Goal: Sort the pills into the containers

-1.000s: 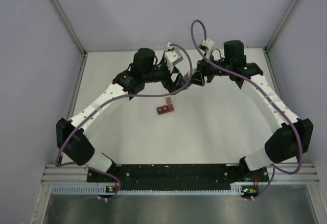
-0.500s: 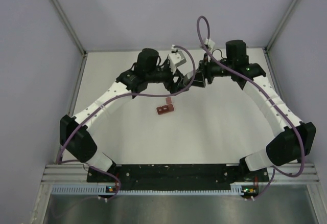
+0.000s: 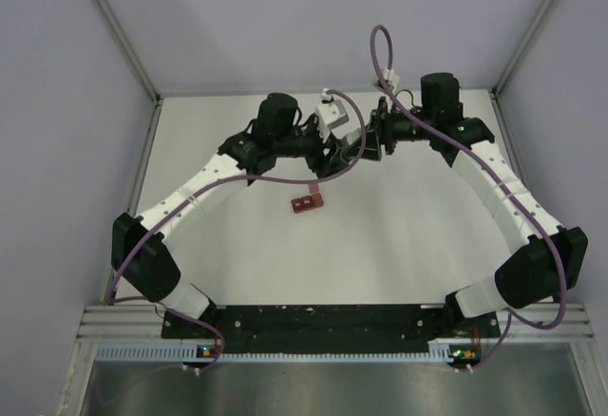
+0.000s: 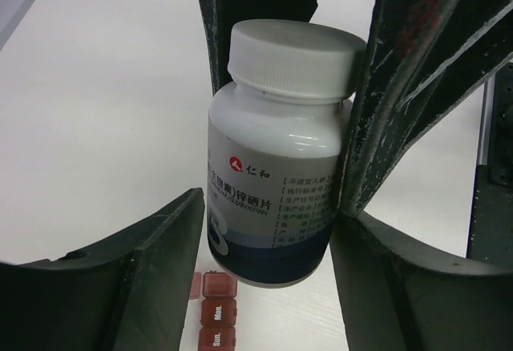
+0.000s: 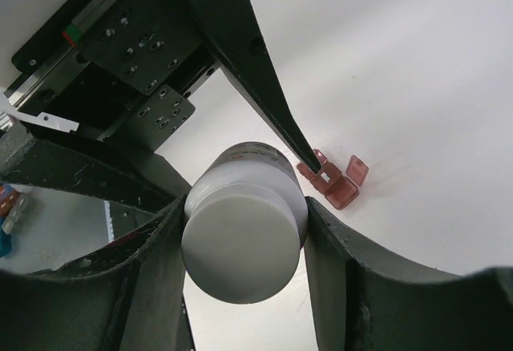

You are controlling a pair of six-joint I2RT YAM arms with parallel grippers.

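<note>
Reading "仁和" beside a red logo on the white bottle (image 4: pixel 276 167) label; finer Chinese print below, too small to read. "Mon." and "Sun." on 2 lids of the containers (image 4: pixel 217 319).

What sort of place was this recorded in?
Probably a lab robot test cell: a white table boxed in by plain walls and metal framing, two arms bolted at its near edge.

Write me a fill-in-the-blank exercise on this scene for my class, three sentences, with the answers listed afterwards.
1. The right gripper holds a pill bottle with a ___ cap.
2. The containers lie ___ the table.
3. Two of their lids read Sun. and ___.
Missing words: white; on; Mon.
</note>
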